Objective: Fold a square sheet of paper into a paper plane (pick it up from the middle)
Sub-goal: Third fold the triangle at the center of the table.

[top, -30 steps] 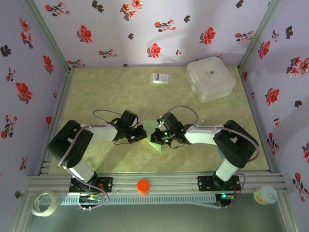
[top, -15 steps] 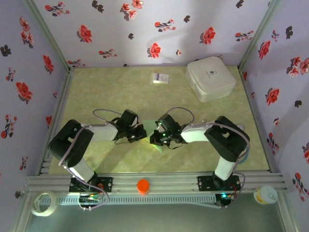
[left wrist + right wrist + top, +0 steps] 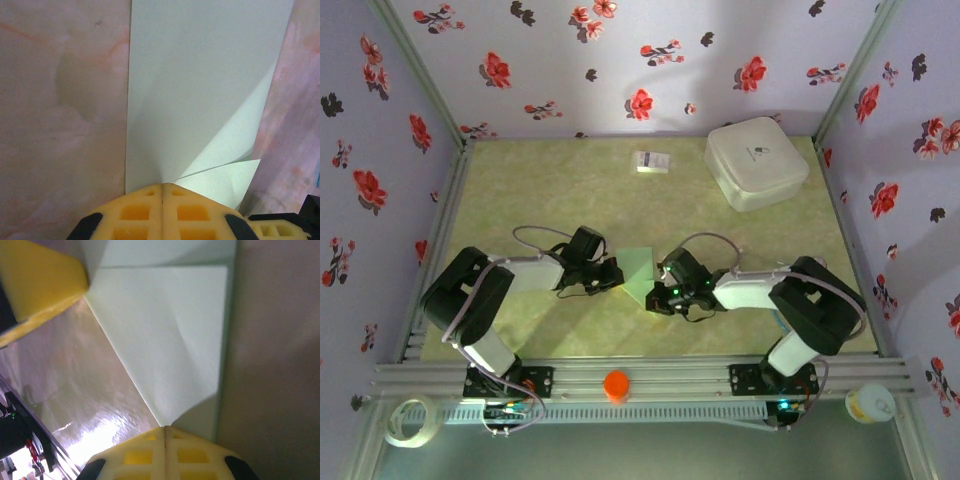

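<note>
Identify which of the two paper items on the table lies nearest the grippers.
The pale green sheet, partly folded, at the tips of the left gripper and right gripper; the white printed card lies far back.

Sheet of paper [image 3: 200,90]: thin, matt pale green, smooth, with sharp creases where folded. Table top [image 3: 100,410]: marbled, smooth, semi-gloss, with a bright glare patch in the right wrist view. Left gripper [image 3: 161,189] and right gripper [image 3: 165,430]: yellow moulded fingers, matt, waffle-pocketed; plastic or rubber, can't tell which. White box [image 3: 756,163]: smooth plastic, satin. Front rail [image 3: 650,378]: bare slotted metal, dull sheen. Walls [image 3: 620,60]: matt floral print.
</note>
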`<control>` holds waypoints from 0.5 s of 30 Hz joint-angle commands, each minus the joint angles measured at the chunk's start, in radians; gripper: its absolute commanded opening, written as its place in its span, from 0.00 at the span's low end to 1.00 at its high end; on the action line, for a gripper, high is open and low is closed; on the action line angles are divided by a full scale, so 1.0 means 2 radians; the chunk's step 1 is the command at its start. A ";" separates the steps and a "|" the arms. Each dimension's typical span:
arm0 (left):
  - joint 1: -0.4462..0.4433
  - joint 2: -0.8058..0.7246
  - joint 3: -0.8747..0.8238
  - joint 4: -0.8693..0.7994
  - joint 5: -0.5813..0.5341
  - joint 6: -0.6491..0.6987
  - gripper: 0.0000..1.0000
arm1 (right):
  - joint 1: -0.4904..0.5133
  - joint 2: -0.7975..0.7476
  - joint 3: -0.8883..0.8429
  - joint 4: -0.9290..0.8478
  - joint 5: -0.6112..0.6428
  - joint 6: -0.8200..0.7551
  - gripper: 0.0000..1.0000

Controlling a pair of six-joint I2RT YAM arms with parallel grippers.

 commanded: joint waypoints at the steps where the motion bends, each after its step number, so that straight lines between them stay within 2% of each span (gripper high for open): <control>1: 0.008 0.025 -0.011 -0.046 -0.037 0.015 0.00 | -0.001 -0.019 -0.028 -0.038 0.009 -0.009 0.03; 8: 0.009 0.023 -0.011 -0.047 -0.034 0.015 0.00 | -0.003 -0.050 -0.046 -0.048 0.014 -0.009 0.03; 15: 0.009 0.013 -0.009 -0.047 -0.031 0.014 0.00 | -0.005 -0.082 0.010 -0.053 0.025 -0.009 0.03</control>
